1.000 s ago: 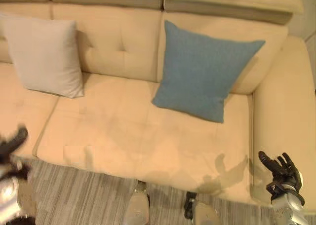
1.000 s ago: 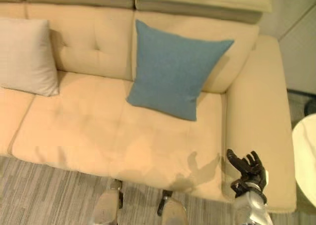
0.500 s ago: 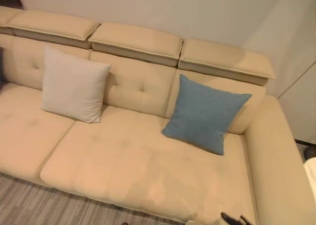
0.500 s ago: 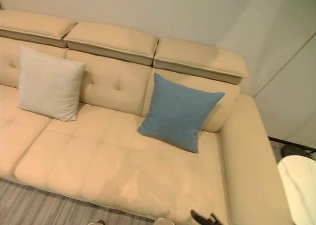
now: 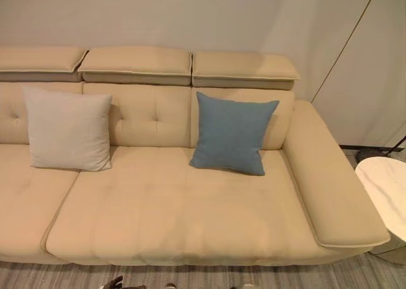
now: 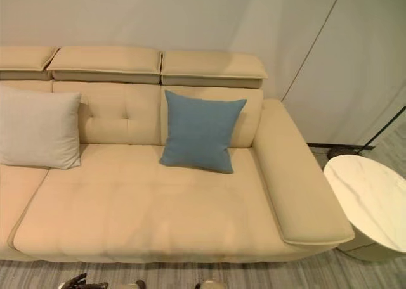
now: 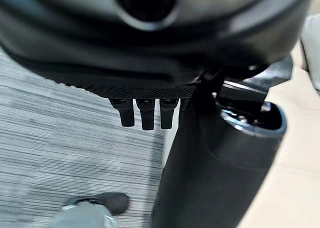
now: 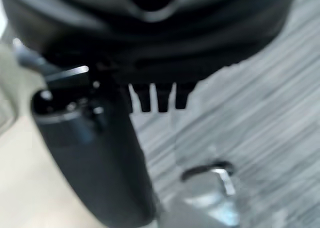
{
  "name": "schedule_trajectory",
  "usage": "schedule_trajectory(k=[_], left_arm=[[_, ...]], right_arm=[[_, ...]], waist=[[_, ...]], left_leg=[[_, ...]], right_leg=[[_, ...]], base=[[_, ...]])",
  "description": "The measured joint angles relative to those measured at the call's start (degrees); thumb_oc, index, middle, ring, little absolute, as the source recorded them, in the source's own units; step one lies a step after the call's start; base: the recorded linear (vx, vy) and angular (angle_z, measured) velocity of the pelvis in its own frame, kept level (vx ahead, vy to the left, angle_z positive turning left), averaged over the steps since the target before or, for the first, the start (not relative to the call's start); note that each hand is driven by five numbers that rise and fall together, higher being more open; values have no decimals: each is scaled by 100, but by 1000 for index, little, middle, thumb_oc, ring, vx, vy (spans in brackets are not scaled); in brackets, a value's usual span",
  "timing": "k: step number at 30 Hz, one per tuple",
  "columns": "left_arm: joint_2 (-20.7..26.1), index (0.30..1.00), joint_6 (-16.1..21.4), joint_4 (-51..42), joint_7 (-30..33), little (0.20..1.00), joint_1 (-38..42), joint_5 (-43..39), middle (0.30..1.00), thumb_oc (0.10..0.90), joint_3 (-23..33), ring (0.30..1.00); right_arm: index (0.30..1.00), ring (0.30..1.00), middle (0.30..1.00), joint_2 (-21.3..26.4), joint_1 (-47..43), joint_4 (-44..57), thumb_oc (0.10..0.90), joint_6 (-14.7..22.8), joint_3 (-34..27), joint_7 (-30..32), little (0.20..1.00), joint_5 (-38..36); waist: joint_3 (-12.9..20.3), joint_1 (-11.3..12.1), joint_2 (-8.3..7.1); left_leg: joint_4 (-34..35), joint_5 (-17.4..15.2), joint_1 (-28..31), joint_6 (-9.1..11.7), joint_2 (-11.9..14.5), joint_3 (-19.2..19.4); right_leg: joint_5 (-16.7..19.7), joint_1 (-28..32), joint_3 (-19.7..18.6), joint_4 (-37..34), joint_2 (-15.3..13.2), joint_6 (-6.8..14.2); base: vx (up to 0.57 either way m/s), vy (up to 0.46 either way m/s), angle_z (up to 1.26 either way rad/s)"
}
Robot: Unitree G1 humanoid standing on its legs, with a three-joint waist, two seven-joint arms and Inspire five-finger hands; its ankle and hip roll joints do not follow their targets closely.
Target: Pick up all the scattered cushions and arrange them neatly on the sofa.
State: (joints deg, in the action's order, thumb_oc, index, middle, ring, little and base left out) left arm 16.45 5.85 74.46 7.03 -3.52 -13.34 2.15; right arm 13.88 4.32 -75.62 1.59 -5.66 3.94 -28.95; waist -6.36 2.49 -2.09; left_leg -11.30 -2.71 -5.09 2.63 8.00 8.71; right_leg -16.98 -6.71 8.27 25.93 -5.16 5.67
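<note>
A beige sofa point(image 5: 177, 213) spans the eye views. A cream cushion point(image 5: 68, 129) leans upright against the backrest at the left. A blue cushion point(image 5: 231, 132) leans upright against the backrest near the right armrest point(image 5: 325, 187). My left hand point(image 5: 115, 282) pokes in at the bottom edge, low in front of the sofa over the floor. In its wrist view the left hand's fingers point(image 7: 142, 115) hang straight and hold nothing. My right hand's fingers point(image 8: 159, 100) also hang straight and empty above the striped floor.
A round white side table point(image 6: 371, 197) stands to the right of the sofa's armrest. Grey striped carpet point(image 5: 209, 276) runs along the sofa's front. A plain wall point(image 5: 190, 16) rises behind the backrest.
The camera has tilted up and pulled back, so more of the sofa and the side table now show. Both hands have dropped to the bottom edge or below. The cushions have not moved.
</note>
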Motion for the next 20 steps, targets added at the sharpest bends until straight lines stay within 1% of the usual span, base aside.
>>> schedule_trajectory(k=[1, 2, 3, 4, 5, 6, 7, 8, 9, 10, 11, 12, 13, 14, 15, 16, 17, 18, 19, 20], left_arm=[[-9, 900, -1, -9, -16, 900, -49, -3, 900, 800, -41, 900], [-53, 900, -1, -3, -16, 900, -70, -4, 900, 800, -49, 900], [-137, 900, -7, 18, -46, 900, -52, -37, 900, 800, -44, 900], [-247, 900, -3, -16, -56, 900, -30, -201, 900, 800, -4, 900], [-318, 900, 5, -38, -69, 900, -17, -371, 900, 800, 19, 900], [-379, 900, 5, -32, -109, 900, 6, -600, 900, 800, 57, 900], [-390, 900, 10, -40, -151, 900, 44, -763, 900, 800, 28, 900], [-394, 900, 15, -102, -176, 900, 108, -853, 900, 800, 28, 900], [-368, 900, 41, -59, -184, 900, 168, -916, 900, 800, 33, 900], [-356, 900, 30, -1, -181, 900, 263, -916, 900, 800, 31, 900], [-356, 900, 17, 22, -186, 900, 291, -916, 900, 800, 30, 900], [-359, 900, 10, 114, -243, 900, 350, -915, 900, 800, 39, 900], [-357, 900, -5, 192, -278, 900, 353, -916, 900, 800, 36, 900], [-383, 900, -14, 214, -306, 900, 301, -932, 900, 800, 49, 900], [-383, 900, -18, 204, -341, 900, 242, -970, 900, 800, 69, 900], [-388, 900, -19, 207, -398, 900, 182, -1024, 900, 800, 80, 900], [-407, 900, -22, 224, -407, 900, 179, -1027, 900, 800, 104, 900], [-460, 900, -76, 263, -416, 900, 160, -1030, 900, 800, 89, 900], [-498, 900, -119, 309, -431, 900, 138, -1031, 900, 800, 83, 900], [-517, 900, -124, 319, -454, 900, 120, -1024, 900, 800, 59, 900]], right_arm=[[900, 900, 900, 30, 64, 5, 800, 1, 172, -39, 900, 28], [900, 900, 900, 48, 64, 8, 800, 6, 220, -53, 900, 45], [900, 900, 900, 83, 67, 10, 800, 4, 266, -85, 900, 75], [900, 900, 900, 154, 43, 9, 800, 2, 301, -108, 900, 89], [900, 900, 900, 186, 51, 8, 800, 0, 303, -110, 900, 101], [900, 900, 900, 203, 30, 1, 800, -4, 308, -117, 900, 130], [900, 900, 900, 197, 75, -10, 800, -8, 308, -135, 900, 155], [900, 900, 900, 190, 59, -10, 800, -16, 312, -135, 900, 182], [900, 900, 900, 183, 42, -27, 800, -27, 321, -143, 900, 304], [900, 900, 900, 188, 22, -31, 800, -19, 344, -129, 900, 389], [900, 900, 900, 202, 5, -32, 800, -17, 349, -128, 900, 445], [900, 900, 900, 223, -4, -40, 800, -14, 421, -124, 900, 542], [900, 900, 900, 227, 7, -37, 800, -14, 423, -129, 900, 599], [900, 900, 900, 247, 21, -13, 800, -13, 468, -126, 900, 625], [900, 900, 900, 248, 4, 4, 800, -11, 473, -131, 900, 632], [900, 900, 900, 265, -16, 19, 800, 7, 470, -134, 900, 640], [900, 900, 900, 285, -108, 38, 800, -1, 470, -128, 900, 646], [900, 900, 900, 326, -84, 62, 800, 4, 469, -131, 900, 688], [900, 900, 900, 357, -82, 105, 800, 5, 473, -137, 900, 767], [900, 900, 900, 349, -91, 186, 800, 5, 496, -133, 900, 802]], waist=[[72, 5, -45], [71, 31, 8], [94, 138, 103], [111, 213, 160], [84, 273, 265], [-25, 294, 290], [-43, 290, 269], [-106, 301, 226], [-194, 311, 137], [-263, 262, 79], [-321, 259, -6], [-345, 260, -24], [-354, 238, -70], [-296, 145, -84], [-265, 104, -69], [-248, 29, -35], [-233, -5, -4], [-192, -40, 82], [-145, -32, 175], [-125, -27, 205]], left_leg=[[14, 5, -44, 37, 6, -59], [43, -10, -92, 73, 30, -140], [97, 3, -203, 99, 22, -212], [182, 56, -256, 134, 21, -316], [246, 240, -302, 115, 67, -378], [212, 514, -323, 358, 105, -486], [188, 661, -351, 510, 87, -576], [152, 756, -390, 579, 67, -643], [294, 1142, -404, 663, -20, -701], [370, 1344, -422, 713, -93, -771], [340, 1345, -435, 679, -124, -757], [39, 1076, -445, 430, -122, -694], [-136, 915, -428, 333, -122, -610], [-531, 566, -380, 344, -125, -582], [-428, 449, -243, 331, -109, -594], [-64, 367, 6, 275, -75, -612], [277, 358, 163, 295, -67, -616], [701, 417, 397, 299, -78, -623], [912, 400, 520, 279, -84, -618], [1037, 365, 606, 273, -83, -619]], right_leg=[[96, -116, -152, -93, 167, -415], [108, -165, -186, -140, 257, -474], [174, -258, -273, -280, 367, -587], [324, -265, -275, -450, 479, -688], [436, -308, -276, -483, 561, -681], [518, -295, -217, -489, 628, -797], [562, -323, -195, -486, 638, -819], [521, -275, -154, -523, 605, -889], [565, -291, -50, -552, 495, -973], [632, -235, 119, -647, 409, -1036], [636, -176, 139, -726, 391, -1038], [786, -68, 337, -897, 317, -1186], [870, 17, 466, -1065, 287, -1172], [1085, 218, 685, -1433, 283, -1124], [1200, 324, 762, -1650, 294, -1060], [1212, 371, 765, -1787, 338, -932], [1224, 396, 826, -1844, 345, -907], [1209, 409, 868, -1855, 362, -876], [1222, 414, 887, -1819, 390, -794], [1207, 423, 894, -1777, 373, -730]], base=[[-261, -144, -26], [-261, -146, -37], [-263, -147, -35], [-259, -128, -38], [-379, -130, -17], [-389, -88, 11], [-420, -71, 32], [-286, -21, 43], [-262, 2, 51], [-227, 15, 51], [-207, 30, 45], [-151, 69, 37], [-70, 83, 56], [-3, 109, 64], [12, 105, 70], [10, 109, 53], [15, 91, 48], [27, 64, 28], [15, 60, 20], [-1, 53, 10]])
